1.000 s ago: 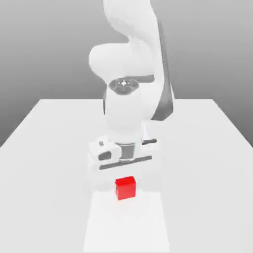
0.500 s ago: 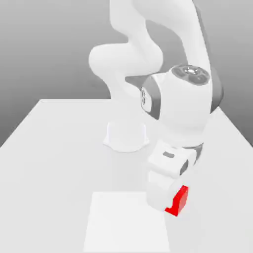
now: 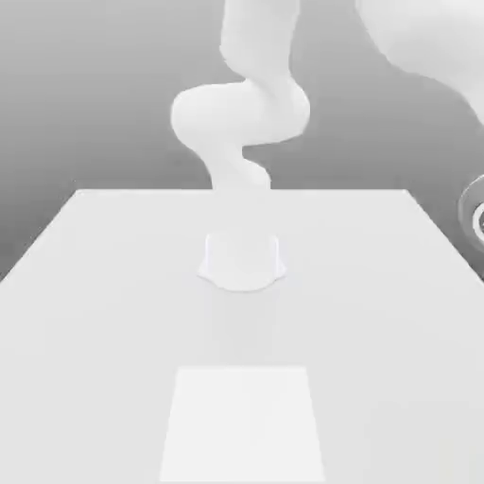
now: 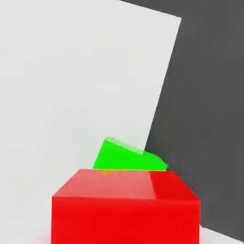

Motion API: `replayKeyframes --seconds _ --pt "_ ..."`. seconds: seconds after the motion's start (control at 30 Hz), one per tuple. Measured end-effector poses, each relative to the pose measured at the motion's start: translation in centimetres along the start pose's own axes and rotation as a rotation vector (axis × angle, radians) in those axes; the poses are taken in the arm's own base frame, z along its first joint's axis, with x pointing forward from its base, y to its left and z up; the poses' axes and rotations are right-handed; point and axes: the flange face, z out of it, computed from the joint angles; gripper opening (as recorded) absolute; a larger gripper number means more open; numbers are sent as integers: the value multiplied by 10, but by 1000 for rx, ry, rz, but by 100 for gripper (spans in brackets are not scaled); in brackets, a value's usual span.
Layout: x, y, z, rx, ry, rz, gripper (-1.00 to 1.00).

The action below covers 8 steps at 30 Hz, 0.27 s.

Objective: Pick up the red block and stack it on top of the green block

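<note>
In hand view, smooth red block (image 4: 126,219) w/ flat faces.

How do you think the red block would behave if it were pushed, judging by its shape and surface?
The red block would probably stay stiff, since its faces look flat and its edges straight. It seems more apt to slide than roll, having flat sides and no rounded ones. Its plain, smooth faces might make it a little slippery.

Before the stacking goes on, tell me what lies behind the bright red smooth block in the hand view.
A bright green smooth block shows past the red block's far edge. The rest is covered, so its full shape can't be told.
</note>
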Motion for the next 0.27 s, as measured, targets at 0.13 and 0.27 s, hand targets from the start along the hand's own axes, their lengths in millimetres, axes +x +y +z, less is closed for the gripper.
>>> replayKeyframes --seconds 0.13,0.27 --pt "0 0 0 0 0 0 100" --pt "1 -1 -24 -1 2 -4 100"
